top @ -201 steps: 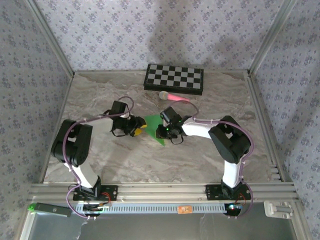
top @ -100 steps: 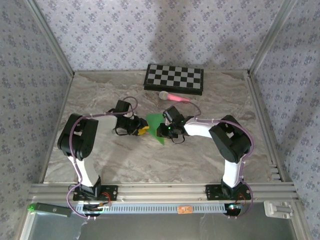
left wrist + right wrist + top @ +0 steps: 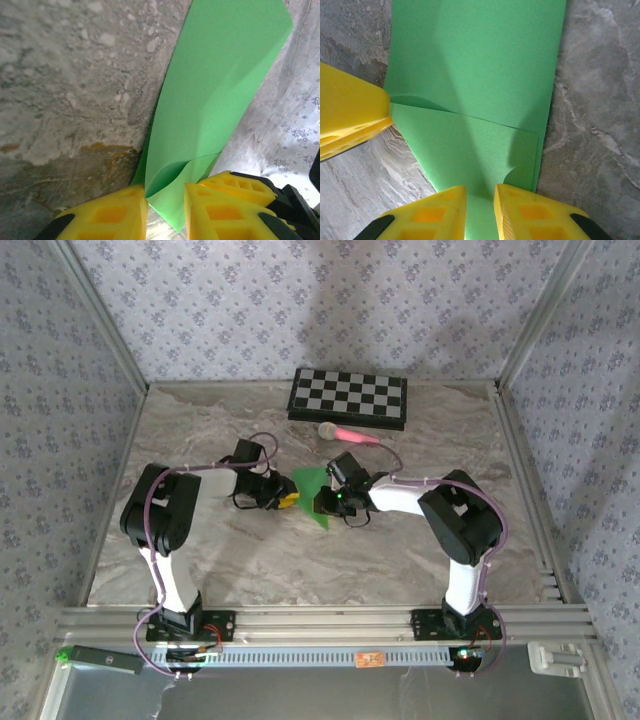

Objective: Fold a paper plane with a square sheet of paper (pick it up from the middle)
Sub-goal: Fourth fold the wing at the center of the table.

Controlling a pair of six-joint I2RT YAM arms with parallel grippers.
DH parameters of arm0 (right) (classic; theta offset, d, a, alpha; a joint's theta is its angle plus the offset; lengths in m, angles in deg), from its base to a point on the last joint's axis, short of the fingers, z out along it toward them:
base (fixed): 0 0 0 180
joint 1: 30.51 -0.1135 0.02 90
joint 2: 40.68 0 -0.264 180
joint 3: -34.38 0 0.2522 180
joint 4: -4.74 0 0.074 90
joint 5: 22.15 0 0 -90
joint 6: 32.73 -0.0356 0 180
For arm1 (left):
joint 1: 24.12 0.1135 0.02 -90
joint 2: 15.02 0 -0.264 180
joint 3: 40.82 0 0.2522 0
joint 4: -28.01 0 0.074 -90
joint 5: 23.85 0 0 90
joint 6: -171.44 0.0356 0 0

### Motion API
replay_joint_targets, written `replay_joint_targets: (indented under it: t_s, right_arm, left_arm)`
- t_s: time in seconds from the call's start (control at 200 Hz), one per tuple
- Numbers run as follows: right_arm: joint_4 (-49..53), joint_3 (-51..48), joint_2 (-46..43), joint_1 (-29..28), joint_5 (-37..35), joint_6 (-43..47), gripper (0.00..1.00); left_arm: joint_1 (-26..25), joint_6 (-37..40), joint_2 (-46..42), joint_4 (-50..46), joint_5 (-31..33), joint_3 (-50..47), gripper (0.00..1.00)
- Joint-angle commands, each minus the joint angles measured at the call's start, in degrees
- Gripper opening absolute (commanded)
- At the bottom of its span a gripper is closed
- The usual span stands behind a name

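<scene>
On table (image 3: 250,570), green sheet (image 3: 475,75) under part-open right tool (image 3: 480,192); left tool (image 3: 166,192) grip unclear.

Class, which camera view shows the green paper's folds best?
The right wrist view: the green paper faces it broadly, flap and crease clear. The left wrist view shows it curved; the top view, a small patch.

The sheet of paper (image 3: 475,75) is thin, matte and smooth; the table (image 3: 600,100) looks like veined stone.
</scene>
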Motion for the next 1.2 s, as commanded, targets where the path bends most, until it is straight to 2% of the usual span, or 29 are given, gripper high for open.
replay_joint_targets:
  t_s: [0.0, 0.245, 0.785, 1.004, 1.099, 1.194]
  right_arm:
    - [3.5, -2.1, 1.5, 0.5, -1.3, -0.4, 0.25]
    - [3.3, -2.4, 1.2, 0.9, -1.0, 0.0, 0.25]
    - [2.9, -3.0, 0.7, 1.5, 0.1, 1.5, 0.23]
    - [3.4, -2.7, -0.2, 1.9, -0.2, 3.1, 0.23]
    - [3.8, -2.2, -2.0, 2.0, -1.0, 4.7, 0.25]
    - [4.2, -1.7, -5.0, 2.0, -2.6, 11.1, 0.32]
  left_arm:
    - [-0.4, 1.5, 0.2, 0.7, -2.6, 1.6, 0.25]
    - [-0.5, 4.4, -1.0, 1.7, -4.0, 1.6, 0.25]
    - [-0.7, 7.3, 3.2, 2.8, -5.6, 4.1, 0.21]
    - [-0.8, 7.7, 3.3, 2.6, -5.5, 4.5, 0.15]
    - [-0.8, 7.3, 2.4, 2.4, -4.9, 4.3, 0.10]
    - [-1.2, 6.6, 0.9, 2.3, -3.5, 3.9, 0.08]
